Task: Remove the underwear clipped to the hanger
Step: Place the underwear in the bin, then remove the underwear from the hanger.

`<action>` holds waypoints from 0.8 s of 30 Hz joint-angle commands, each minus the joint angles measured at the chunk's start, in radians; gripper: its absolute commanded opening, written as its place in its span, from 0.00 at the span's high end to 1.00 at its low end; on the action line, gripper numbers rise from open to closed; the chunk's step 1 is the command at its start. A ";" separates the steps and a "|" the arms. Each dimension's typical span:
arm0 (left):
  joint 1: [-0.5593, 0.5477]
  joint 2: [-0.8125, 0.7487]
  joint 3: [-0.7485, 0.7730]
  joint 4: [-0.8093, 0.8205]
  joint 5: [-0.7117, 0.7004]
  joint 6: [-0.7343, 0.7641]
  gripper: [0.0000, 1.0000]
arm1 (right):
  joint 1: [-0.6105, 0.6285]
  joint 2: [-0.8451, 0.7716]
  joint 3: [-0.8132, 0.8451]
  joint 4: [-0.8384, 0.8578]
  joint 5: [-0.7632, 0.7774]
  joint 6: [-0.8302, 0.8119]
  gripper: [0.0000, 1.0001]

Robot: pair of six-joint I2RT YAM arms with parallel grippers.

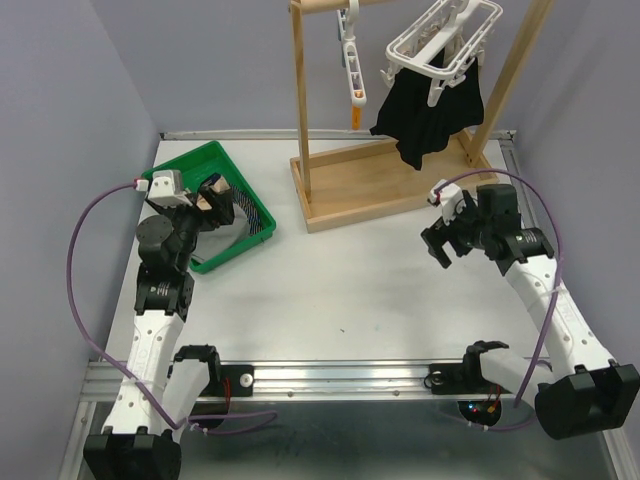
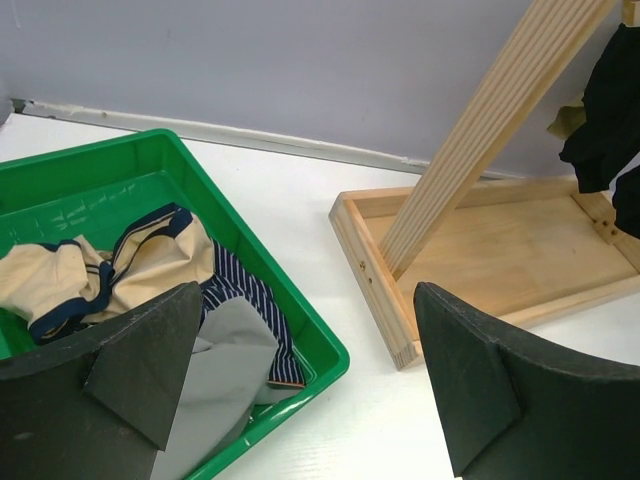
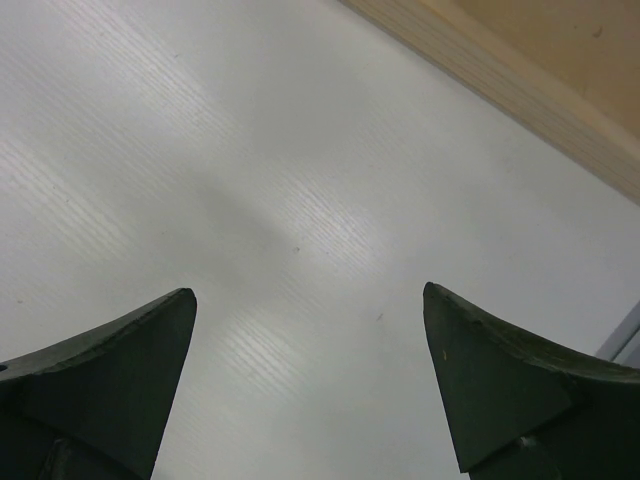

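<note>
Green plastic tray (image 1: 178, 160) at the left rear of the white table (image 1: 340, 290), set at an angle, its right corner near the wooden rack's base. Inside, three loose garments in a heap, clipped to nothing: tan underwear (image 2: 150, 255) with navy trim toward the far side, navy striped underwear (image 2: 245, 290) just beside it and partly beneath it, grey underwear (image 2: 230, 360) nearest the wrist camera, overlapping the striped piece.

Left gripper (image 2: 308, 330) above the tray, fingers spread wide, nothing held (garments, tray rim and table visible through the gap).

Further right, wooden rack (image 1: 300, 110) standing upright on a flat framed base, with a second upright post on its right side. White clip hanger (image 1: 445, 40) hanging from the top rail, tilted. Black underwear (image 1: 435, 110) clipped to it and drooping over the base, touching nothing below. Second, narrower white hanger (image 1: 350, 55) left of the first, an orange bit at its lower end, no cloth seen on it.

Right gripper (image 1: 440, 245) at the right of the table, low and in front of the rack's base, well below the black underwear. Fingers wide apart and empty, bare table beneath, the base's wooden edge showing in the upper corner of its wrist view.
</note>
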 commanded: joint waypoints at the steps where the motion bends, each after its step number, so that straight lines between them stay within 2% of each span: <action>1: 0.005 -0.042 -0.015 0.035 0.018 0.042 0.01 | 0.000 0.013 0.148 -0.064 0.021 -0.006 0.00; 8: 0.005 -0.064 -0.017 0.021 -0.010 0.063 0.01 | 0.000 0.099 0.374 -0.113 -0.042 0.099 0.00; 16: 0.005 -0.091 -0.023 0.016 -0.020 0.075 0.01 | -0.025 0.131 0.547 -0.107 -0.087 0.244 0.00; 24: 0.005 -0.111 -0.026 0.016 -0.001 0.078 0.01 | -0.138 0.186 0.699 0.039 -0.080 0.456 0.00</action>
